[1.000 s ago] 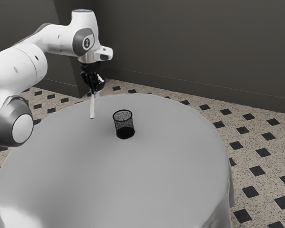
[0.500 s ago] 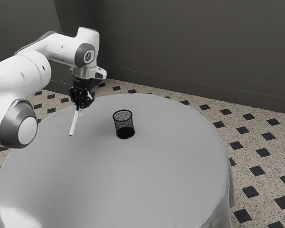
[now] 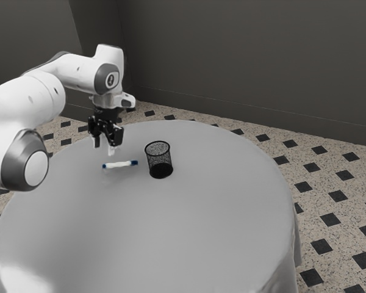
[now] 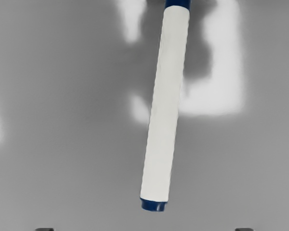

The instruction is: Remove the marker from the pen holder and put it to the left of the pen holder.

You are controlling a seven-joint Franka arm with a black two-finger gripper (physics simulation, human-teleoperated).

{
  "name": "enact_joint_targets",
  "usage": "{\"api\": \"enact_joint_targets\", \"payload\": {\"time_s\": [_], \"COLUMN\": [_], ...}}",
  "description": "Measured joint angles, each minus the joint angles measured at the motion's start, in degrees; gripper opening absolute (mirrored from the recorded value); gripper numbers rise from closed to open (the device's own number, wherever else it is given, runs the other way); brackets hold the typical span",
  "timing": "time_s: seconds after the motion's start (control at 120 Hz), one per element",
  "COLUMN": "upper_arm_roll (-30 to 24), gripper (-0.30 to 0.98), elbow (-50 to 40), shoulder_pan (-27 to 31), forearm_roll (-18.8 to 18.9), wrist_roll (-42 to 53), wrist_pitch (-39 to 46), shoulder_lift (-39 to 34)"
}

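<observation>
One white marker with blue ends, lying sideways just to the exterior view's left of the pen holder, so yeah, it's out. There's a small gap between the two, and one blue end points roughly at the holder. Can't really tell if the marker is touching the table or slightly above it. The pen holder is a black mesh cup, standing upright on the far half of the table.

The gripper is just above the marker, a bit on the far side, with its fingers spread wide and nothing pinched between them. Wrist view has the marker's white body up close, over the smooth grey surface.

The white arm comes in from the exterior view's left. Table's round with a grey cloth, kinda shiny at the near left, and behind it there's speckled flooring with dark squares, plus a dark grey wall.
</observation>
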Motion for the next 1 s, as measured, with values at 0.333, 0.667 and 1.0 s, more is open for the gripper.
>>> {"api": "enact_joint_targets", "payload": {"time_s": [0.333, 0.667, 1.0], "upper_arm_roll": [-0.8, -7.7, -11.7], "gripper": [0.65, 0.68, 0.68], "elbow": [-0.6, -13.5, -21.8], "shoulder_pan": [0.6, 0.1, -3.0], "forearm_roll": [-4.6, -4.7, -2.0], "wrist_roll": [-0.7, -3.7, -10.0], "wrist_pitch": [4.7, 6.6, 7.6], "shoulder_lift": [-3.9, -19.9, -33.7]}}
